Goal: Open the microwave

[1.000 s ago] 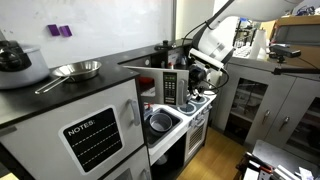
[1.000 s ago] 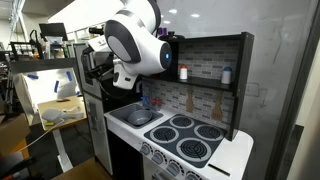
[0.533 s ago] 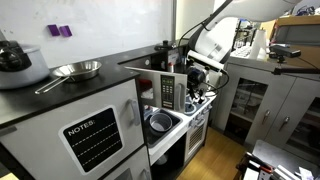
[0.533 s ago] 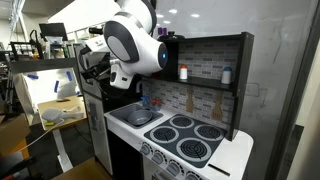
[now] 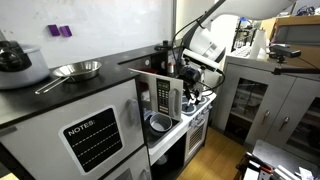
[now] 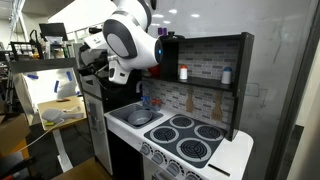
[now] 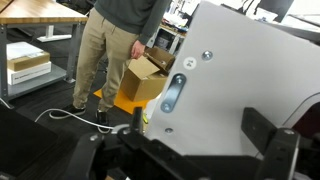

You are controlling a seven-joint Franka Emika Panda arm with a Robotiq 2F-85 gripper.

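Swung further out than a second ago, the door of the microwave (image 5: 160, 97) now shows more of its windowed face. It sits under the dark counter, just above the sink (image 5: 160, 124), and the gripper (image 5: 189, 79) has been carried along at the door's far edge. The opening step is judged well under way but not finished.

In the wrist view the white door panel (image 7: 240, 70) fills the right half of the frame, with one dark finger (image 7: 270, 140) low at its right. Whether the fingers are clamped on the door edge or merely hooked behind it cannot be told.

For the next move, the same arc about the hinge is called for. The pull should be kept light and level so that contact is not lost.

Edges to be minded are the counter lip overhead and the sink rim below. Open room lies out in front of the play kitchen. A person (image 7: 115, 30) standing beside a cardboard box (image 7: 146, 78) is seen well back in that direction.
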